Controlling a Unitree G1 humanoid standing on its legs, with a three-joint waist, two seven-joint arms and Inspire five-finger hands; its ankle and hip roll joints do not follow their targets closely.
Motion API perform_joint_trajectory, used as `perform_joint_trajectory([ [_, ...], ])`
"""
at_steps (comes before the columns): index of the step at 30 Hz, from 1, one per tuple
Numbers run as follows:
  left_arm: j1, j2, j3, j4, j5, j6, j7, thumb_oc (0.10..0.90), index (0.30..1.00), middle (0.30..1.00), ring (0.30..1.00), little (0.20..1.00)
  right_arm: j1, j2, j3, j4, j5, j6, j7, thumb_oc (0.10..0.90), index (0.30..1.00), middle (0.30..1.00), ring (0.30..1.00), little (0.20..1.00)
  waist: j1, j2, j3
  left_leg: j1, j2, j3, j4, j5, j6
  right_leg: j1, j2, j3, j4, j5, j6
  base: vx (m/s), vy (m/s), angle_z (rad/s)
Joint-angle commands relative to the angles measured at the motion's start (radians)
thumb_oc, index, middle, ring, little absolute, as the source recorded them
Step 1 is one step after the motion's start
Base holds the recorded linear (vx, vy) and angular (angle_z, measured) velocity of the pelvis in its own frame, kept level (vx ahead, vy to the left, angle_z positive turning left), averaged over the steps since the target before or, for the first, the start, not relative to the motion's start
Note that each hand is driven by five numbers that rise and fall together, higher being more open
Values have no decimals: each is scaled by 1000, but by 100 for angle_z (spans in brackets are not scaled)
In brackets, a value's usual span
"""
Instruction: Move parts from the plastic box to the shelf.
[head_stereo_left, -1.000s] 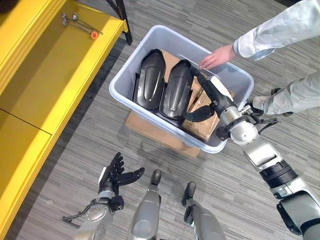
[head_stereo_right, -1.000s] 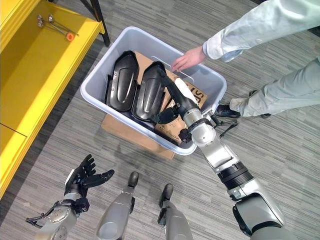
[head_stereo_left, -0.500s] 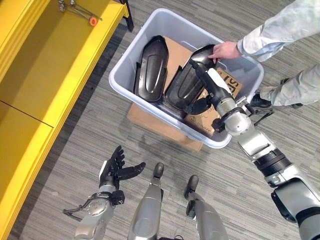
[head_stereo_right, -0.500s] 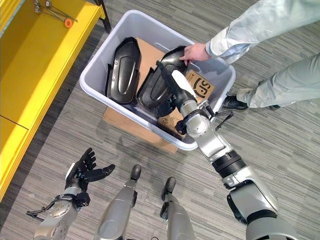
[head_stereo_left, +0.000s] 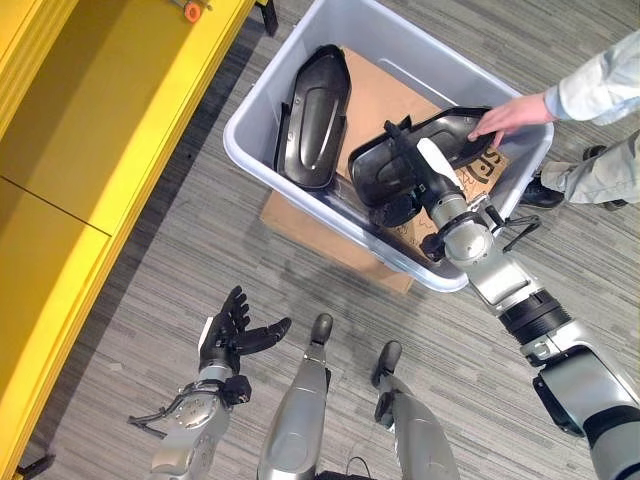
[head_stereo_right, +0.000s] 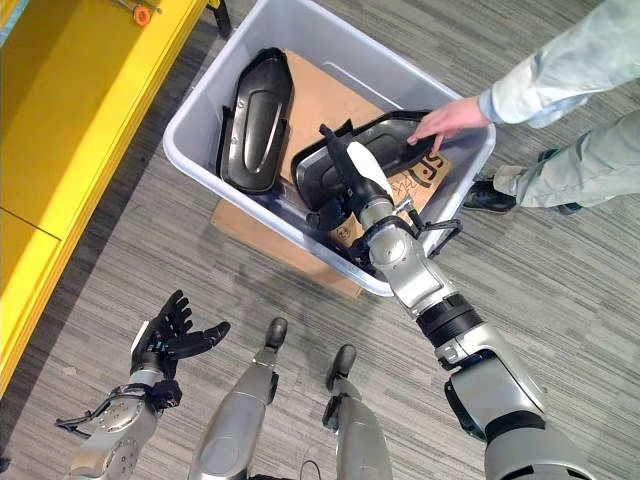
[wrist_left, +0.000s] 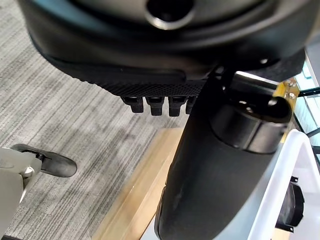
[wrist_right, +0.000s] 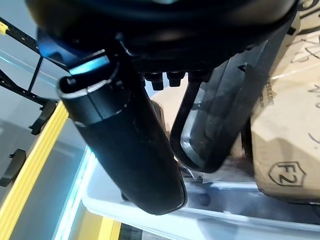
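A grey plastic box (head_stereo_left: 243, 160) on the floor holds two black moulded parts. One part (head_stereo_left: 312, 115) lies along the box's left side. The other part (head_stereo_left: 462, 128) is raised and tilted across the right half of the box. My right hand (head_stereo_left: 412, 188) is open at its near end, with the white-covered thumb on top; the right wrist view shows that part (wrist_right: 225, 115) past the thumb. A person's hand (head_stereo_left: 502, 116) rests on the part's far end. My left hand (head_stereo_left: 226, 340) hangs low over the floor, open with its fingers spread. The yellow shelf (head_stereo_left: 100, 130) stands at the left.
The plastic box sits on a flat cardboard box (head_stereo_left: 320, 232), and brown cardboard (head_stereo_left: 385, 90) lines its inside. An orange-tipped tool (head_stereo_left: 191, 11) lies on the shelf's far end. The person's leg and shoe (head_stereo_left: 548, 190) are just right of the box.
The right-hand part has come up off the box's floor and swung crosswise, held by the person's hand, with my right hand open at it. The camera view has shifted. My left hand stays as before.
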Motion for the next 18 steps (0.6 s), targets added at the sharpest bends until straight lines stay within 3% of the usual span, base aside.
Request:
perform_joint_trajectory([
  [1,60,69,3,-147,-15,-79,15,900,1000,1000,1000,1000,-148,-7,3,-35,-27,-57,-64,900,1000,1000,1000,1000,3,-6,-32,-41,32,-53,20,-6,-15,40,-103,52,93,-138,56,2,-6,5],
  [18,31,61,-21,-148,-23,-89,44,900,1000,1000,1000,1000,-170,34,-28,24,-6,-53,-119,900,1000,1000,1000,1000,-4,7,-3,-79,25,-49,32,-10,-10,1,-103,62,104,-139,56,0,0,0],
])
